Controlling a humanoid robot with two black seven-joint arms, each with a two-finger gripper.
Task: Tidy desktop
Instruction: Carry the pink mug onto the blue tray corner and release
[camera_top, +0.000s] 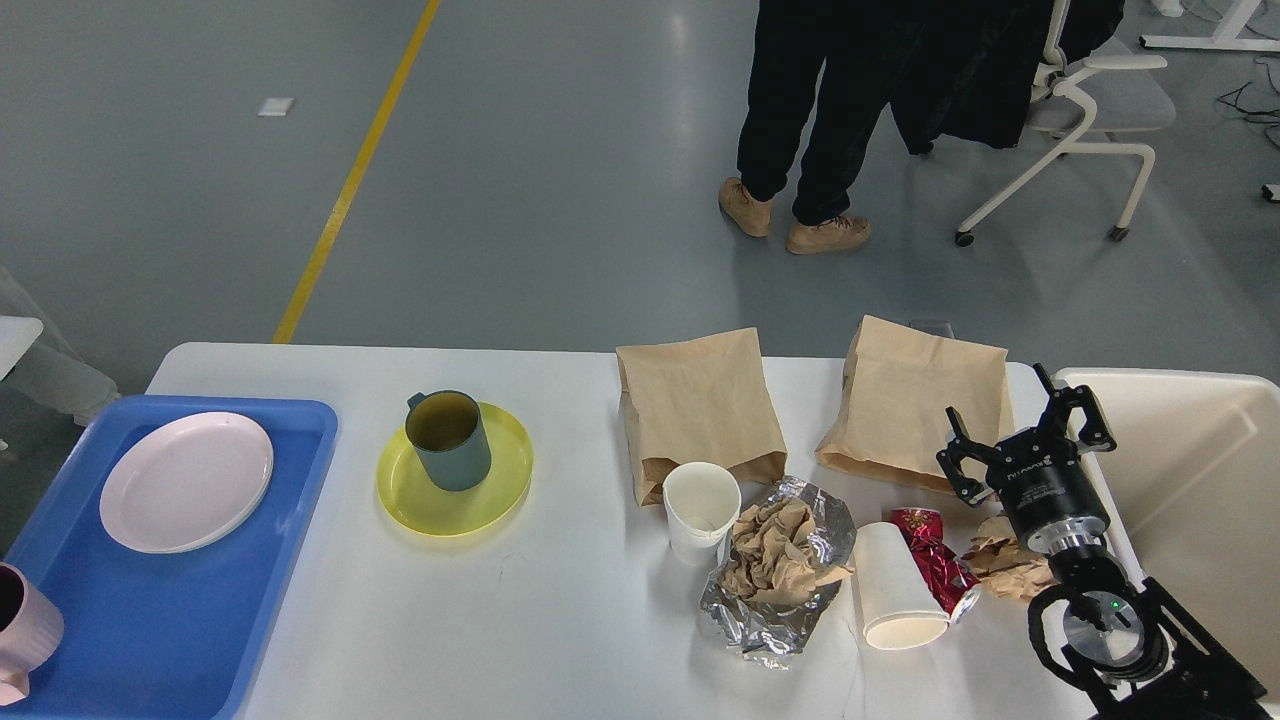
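Under the right gripper: the desktop (560, 620), a wide white surface with rounded corners, runs out to the gripper's left and toward the camera.
Desktop handling: judged rigid, smooth, fixed; nothing to grasp on it, the loose items get picked off it.
Desktop look: plain white, glossy, cluttered on the gripper's side.
Right gripper (1027, 438): fingers spread apart, holding nothing, hovering over the surface's right end.
Just below gripper: crumpled brown paper (1005, 570), light, soft, pinch anywhere.
Left of that: red wrapper (935, 560) touching a tipped paper cup (895, 590); cup is thin, crushable, take it at the rim.
Further left: foil with crumpled paper (775, 575), upright paper cup (700, 510) just beside it.
Behind gripper's left: two paper bags (700, 410), (920, 405), floppy.
Far left of gripper: teal mug (447, 440) on a yellow plate (500, 500), hard, likely slippery.
Farthest left: blue tray (180, 610) with a pink plate (185, 480) and a pink cup (25, 640).
Right of gripper: cream bin (1200, 480), touching-close.
Left gripper: not visible.
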